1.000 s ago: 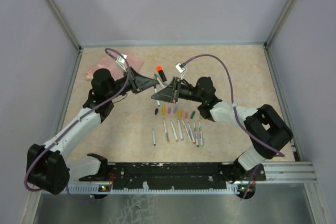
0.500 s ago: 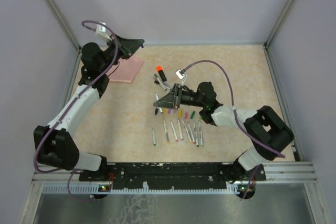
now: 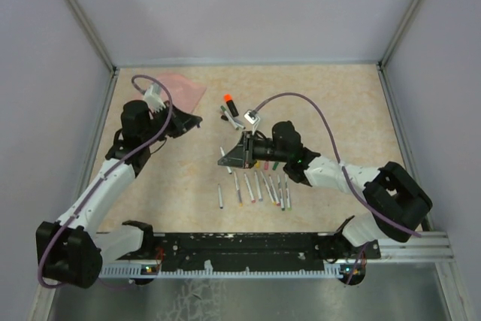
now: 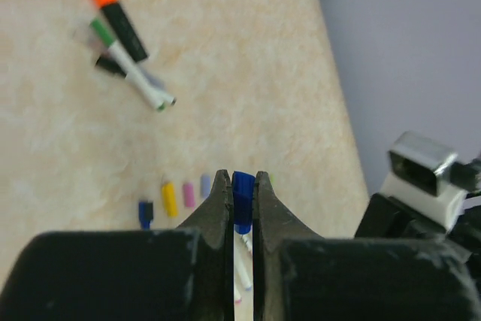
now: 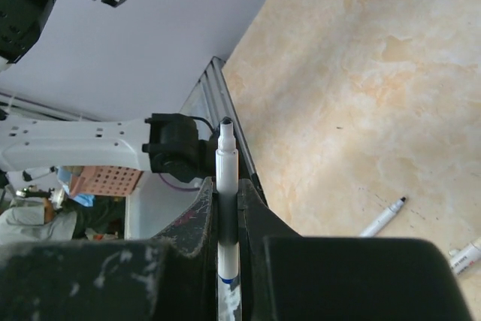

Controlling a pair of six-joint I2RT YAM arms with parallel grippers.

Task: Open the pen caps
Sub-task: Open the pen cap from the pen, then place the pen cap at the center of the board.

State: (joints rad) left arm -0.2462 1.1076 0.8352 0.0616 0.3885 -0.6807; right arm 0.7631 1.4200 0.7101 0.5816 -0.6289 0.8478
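Pen caps [image 4: 170, 198] lie loose in a short row on the table [image 3: 338, 110], on the near side of the orange-tipped marker [image 3: 228, 102], toward the arm bases. In the left wrist view a dark blue one, a yellow one, a pink one and a pale lilac one sit side by side without touching. In the top view the right arm covers part of this row.

One more, a blue cap [image 4: 242, 195], is off the table. The left gripper [image 4: 240, 180] is clenched on it, with the cap's end showing just past the fingertips. This gripper hangs to the left of the marker and well apart from it.

The right gripper [image 5: 227, 186] is clamped on a thin white pen barrel [image 5: 226, 159], whose bare dark tip sticks out beyond the fingers. It sits on the near side of the marker, over the left end of the cap row.

Beyond the caps, further from the marker toward the bases, the uncapped pens [image 3: 255, 186] lie roughly parallel to one another. Just beside the marker are a white pen with a green cap [image 4: 124, 62] and a small black piece [image 4: 109, 65]; the view is too blurred to tell whether they touch it.

A pink pouch [image 3: 184, 86] lies flat to the marker's left, near the far edge of the table.
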